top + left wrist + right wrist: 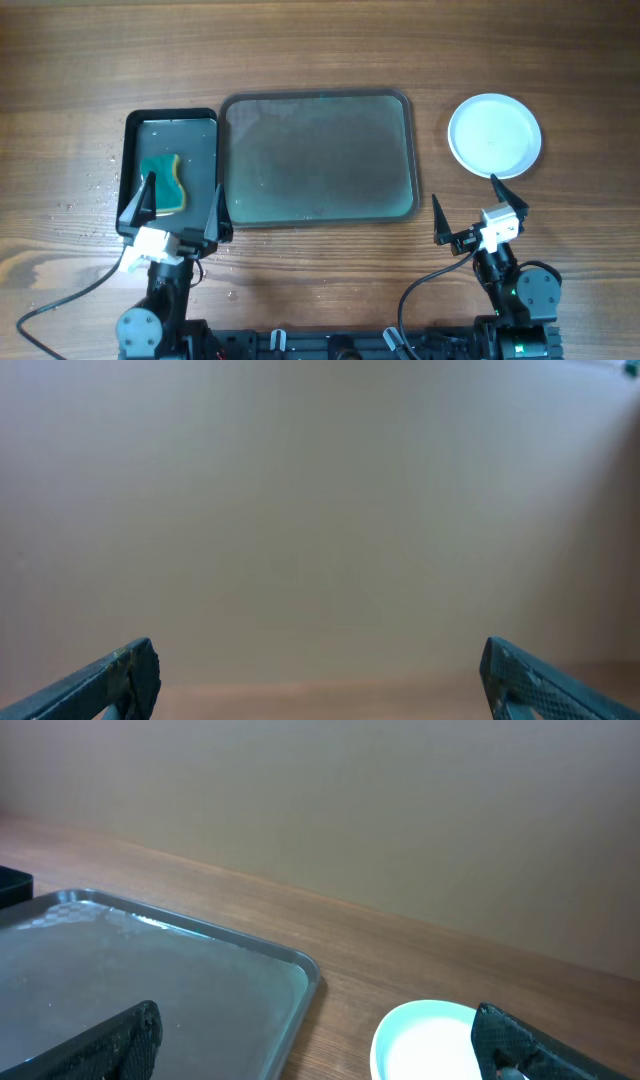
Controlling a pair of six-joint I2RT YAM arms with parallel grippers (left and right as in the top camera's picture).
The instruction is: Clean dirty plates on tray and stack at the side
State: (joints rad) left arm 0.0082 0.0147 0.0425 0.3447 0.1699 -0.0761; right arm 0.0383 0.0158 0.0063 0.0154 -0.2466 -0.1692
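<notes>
— From overhead, what sits on the wooden counter (320,40)?
— The grey-green tray (318,158) lies in the middle, with a white plate (495,135) right of its far corner, apart from it. To the left, a black tray (170,130) holds a sponge (165,180). The left pincer (184,182) hangs spread over its near edge, and the right pincer (462,187) is spread just near of the plate.
— And the left wrist view?
— A plain beige wall (320,490), with the fingers wide apart.
— Right wrist?
— Tray on the left, plate on the right, wall behind.

Overhead straight down on table (300,50), left wrist facing blank wall (320,510), right wrist low, shares tray (320,160) and plate (495,135)
</notes>
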